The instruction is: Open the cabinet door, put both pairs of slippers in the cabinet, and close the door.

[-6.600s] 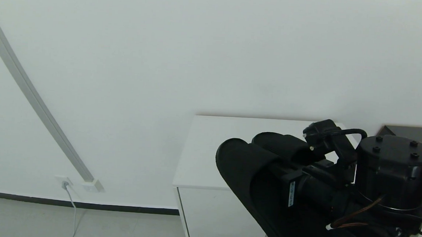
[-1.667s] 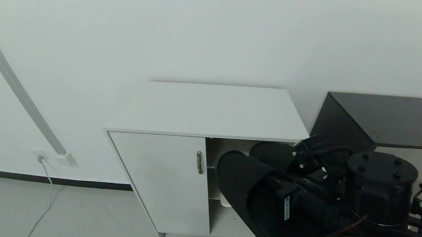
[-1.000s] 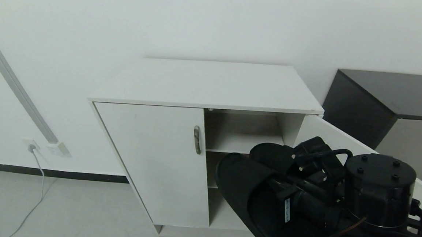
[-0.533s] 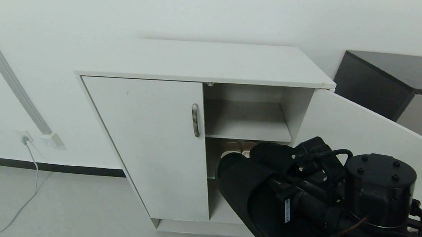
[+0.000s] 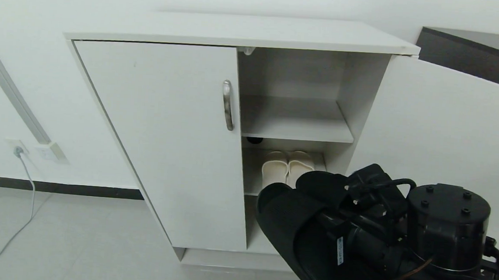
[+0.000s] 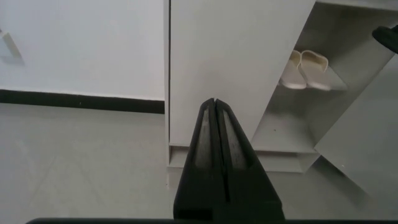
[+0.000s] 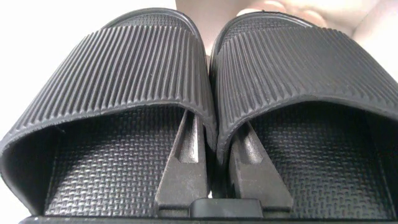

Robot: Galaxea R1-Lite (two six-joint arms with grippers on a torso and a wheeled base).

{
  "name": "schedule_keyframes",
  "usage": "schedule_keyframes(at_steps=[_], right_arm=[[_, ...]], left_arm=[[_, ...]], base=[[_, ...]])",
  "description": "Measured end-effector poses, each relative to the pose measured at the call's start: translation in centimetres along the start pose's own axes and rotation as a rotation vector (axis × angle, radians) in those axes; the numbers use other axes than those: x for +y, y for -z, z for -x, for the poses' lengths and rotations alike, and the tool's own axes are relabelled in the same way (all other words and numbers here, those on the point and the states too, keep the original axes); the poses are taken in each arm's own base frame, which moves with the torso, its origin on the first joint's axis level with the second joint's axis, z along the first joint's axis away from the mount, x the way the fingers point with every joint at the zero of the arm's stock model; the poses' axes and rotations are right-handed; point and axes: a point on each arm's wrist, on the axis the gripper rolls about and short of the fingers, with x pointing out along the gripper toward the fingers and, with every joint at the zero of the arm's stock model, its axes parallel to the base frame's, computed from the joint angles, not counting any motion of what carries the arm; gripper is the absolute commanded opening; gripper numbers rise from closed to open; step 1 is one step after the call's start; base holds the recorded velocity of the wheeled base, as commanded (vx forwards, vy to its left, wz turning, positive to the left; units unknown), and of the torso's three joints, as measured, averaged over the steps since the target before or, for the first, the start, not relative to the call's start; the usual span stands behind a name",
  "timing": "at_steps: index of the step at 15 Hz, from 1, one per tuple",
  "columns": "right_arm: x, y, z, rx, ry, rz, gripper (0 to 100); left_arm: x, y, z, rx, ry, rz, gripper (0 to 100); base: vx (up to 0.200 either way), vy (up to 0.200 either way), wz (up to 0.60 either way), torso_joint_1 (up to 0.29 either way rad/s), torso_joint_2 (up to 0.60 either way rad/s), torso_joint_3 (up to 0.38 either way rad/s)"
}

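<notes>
Black slippers [image 5: 297,212] pinched together in right gripper [image 7: 214,146]; left gripper [image 6: 215,124] closed, empty. Risks: snagging shelf edge [image 5: 295,136], shoving white slippers [image 5: 287,166], slipping from thin pinch.

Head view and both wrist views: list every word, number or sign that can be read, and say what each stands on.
No text can be read.
Sticker on the right arm: there is print, but it is too small to read.
Cabinet, black slippers, white slippers: no words, numbers or signs visible.
</notes>
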Motion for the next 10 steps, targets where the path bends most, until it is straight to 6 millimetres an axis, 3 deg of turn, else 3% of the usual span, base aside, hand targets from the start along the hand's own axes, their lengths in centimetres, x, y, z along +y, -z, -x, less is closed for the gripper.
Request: schedule_keyframes(at_steps=[2, 10], right_arm=[[-0.03, 0.13, 0.04, 0.005, 0.001, 0.002, 0], [0.18, 0.61, -0.61, -0.058, 0.0, 0.031, 0]], left_arm=[[0.0, 0.01, 0.0, 0.0, 0.0, 0.0, 0], [0.0, 0.0, 0.0, 0.0, 0.0, 0.0, 0]], base=[[0.0, 0.0, 0.0, -0.005, 0.29, 0.281], [0.0, 0.0, 0.0, -0.001, 0.01, 0.005]])
